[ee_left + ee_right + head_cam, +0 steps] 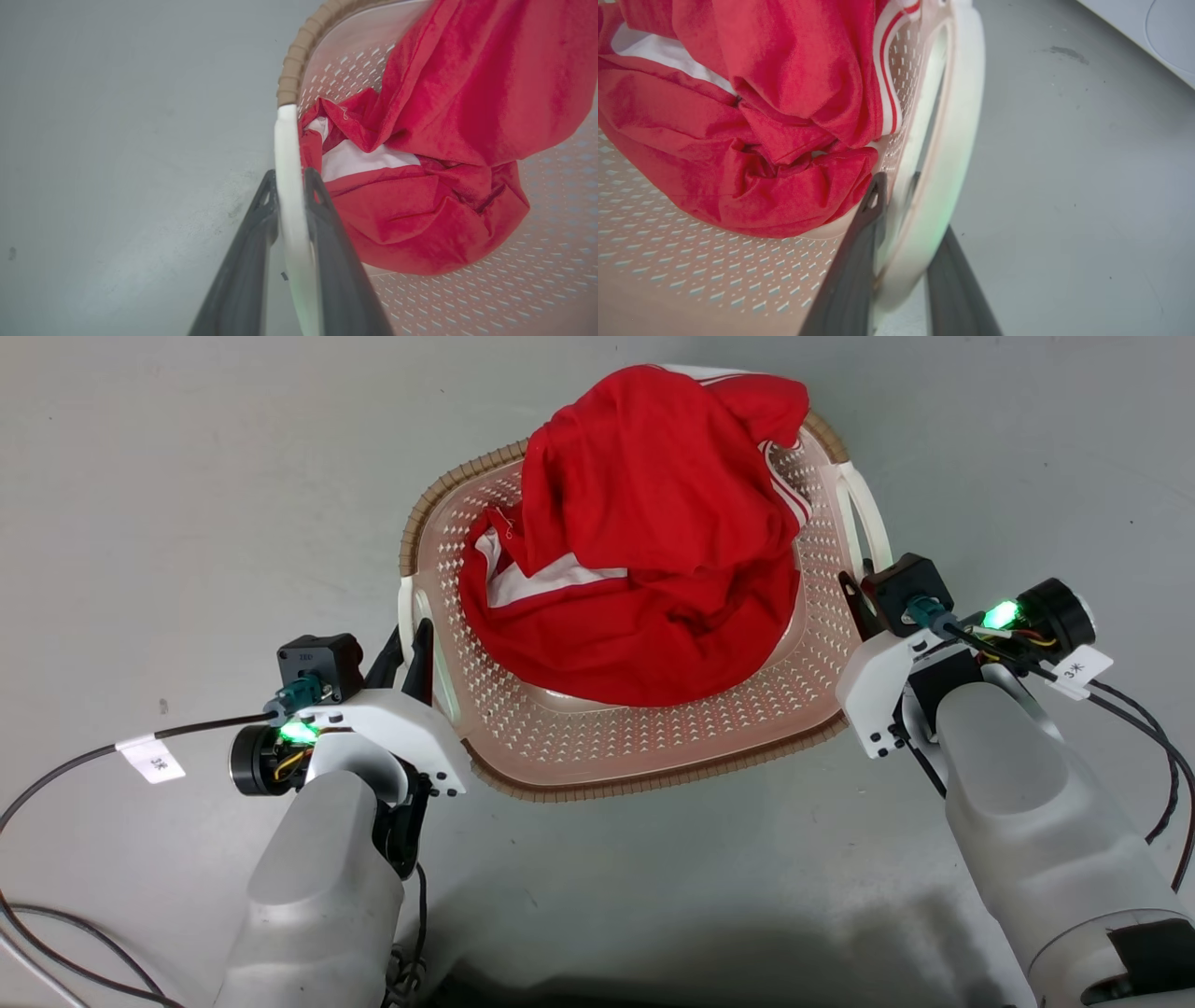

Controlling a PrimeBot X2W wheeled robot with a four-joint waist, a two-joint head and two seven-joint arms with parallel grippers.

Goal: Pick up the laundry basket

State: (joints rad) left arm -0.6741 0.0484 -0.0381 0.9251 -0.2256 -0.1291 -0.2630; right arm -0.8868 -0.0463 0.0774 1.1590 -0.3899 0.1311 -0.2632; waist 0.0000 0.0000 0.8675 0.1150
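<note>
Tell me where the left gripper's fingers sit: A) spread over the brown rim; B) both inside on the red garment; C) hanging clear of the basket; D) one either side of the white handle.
D: in the left wrist view the left gripper straddles the white handle of the laundry basket.

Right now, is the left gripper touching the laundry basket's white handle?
Touching. In the left wrist view the left gripper clamps the white handle from both sides, with no gap visible.
</note>
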